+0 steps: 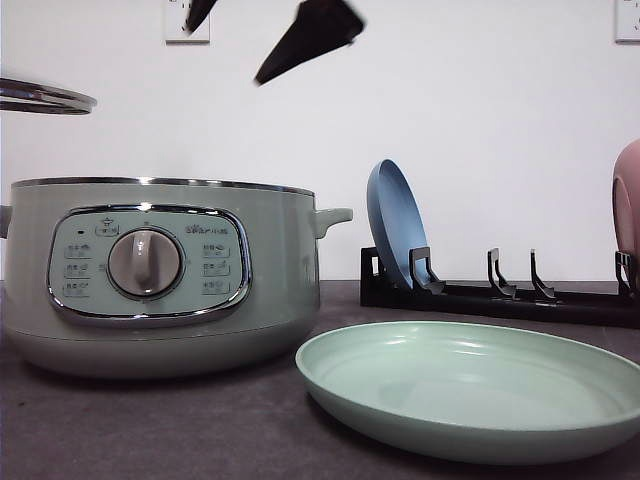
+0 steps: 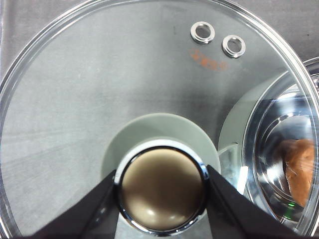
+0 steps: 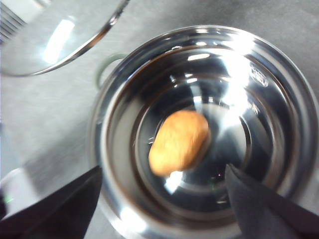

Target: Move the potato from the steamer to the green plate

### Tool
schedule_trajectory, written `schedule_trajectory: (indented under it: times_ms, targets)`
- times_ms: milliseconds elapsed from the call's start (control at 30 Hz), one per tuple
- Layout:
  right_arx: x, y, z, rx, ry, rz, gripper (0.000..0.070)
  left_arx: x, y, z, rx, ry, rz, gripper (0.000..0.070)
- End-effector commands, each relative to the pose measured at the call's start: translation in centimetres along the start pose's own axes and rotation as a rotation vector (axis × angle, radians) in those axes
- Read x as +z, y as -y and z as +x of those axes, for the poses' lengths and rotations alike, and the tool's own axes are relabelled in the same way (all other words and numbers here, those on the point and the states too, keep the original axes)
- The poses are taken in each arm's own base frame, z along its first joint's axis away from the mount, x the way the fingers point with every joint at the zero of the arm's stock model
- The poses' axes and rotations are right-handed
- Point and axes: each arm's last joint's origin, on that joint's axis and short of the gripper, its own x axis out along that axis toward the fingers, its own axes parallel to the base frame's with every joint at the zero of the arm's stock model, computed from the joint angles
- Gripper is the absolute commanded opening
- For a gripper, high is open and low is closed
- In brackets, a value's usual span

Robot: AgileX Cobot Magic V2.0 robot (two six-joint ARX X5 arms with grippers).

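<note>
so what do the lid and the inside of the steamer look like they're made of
Lid: clear glass by the look, since the grey table shows through it, with a shiny chrome-like rim. Steamer interior: polished metal, probably stainless steel, mirroring bright highlights around the potato.

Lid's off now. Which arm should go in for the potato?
Right. Its gripper hangs open above the steamer, fingers either side of the potato. The left gripper is shut on the glass lid's knob, holding it aside.
</note>
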Motion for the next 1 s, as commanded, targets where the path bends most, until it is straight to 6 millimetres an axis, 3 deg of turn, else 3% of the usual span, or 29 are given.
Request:
schedule_trajectory:
  times_ms: [0, 100, 400, 967]
  targets:
    - [0.5, -0.5, 1.8, -0.007, -0.012, -0.007, 0.0520, 0.4, -0.1, -0.9, 0.008, 0.061, 0.001, 0.0001]
    - [0.8, -0.9, 4.2, -0.050, -0.029, -0.011, 0.0555, 0.5, -0.1, -0.9, 0.007, 0.061, 0.000, 0.0001]
    - [0.3, -1.6, 10.0, -0.137, -0.060, -0.025, 0.0561, 0.5, -0.1, -0.9, 0.007, 0.061, 0.000, 0.0001]
    - [-1.5, -0.9, 14.8, -0.178, -0.134, 0.044, 0.0573, 0.5, -0.1, -0.9, 0.006, 0.062, 0.000, 0.0001]
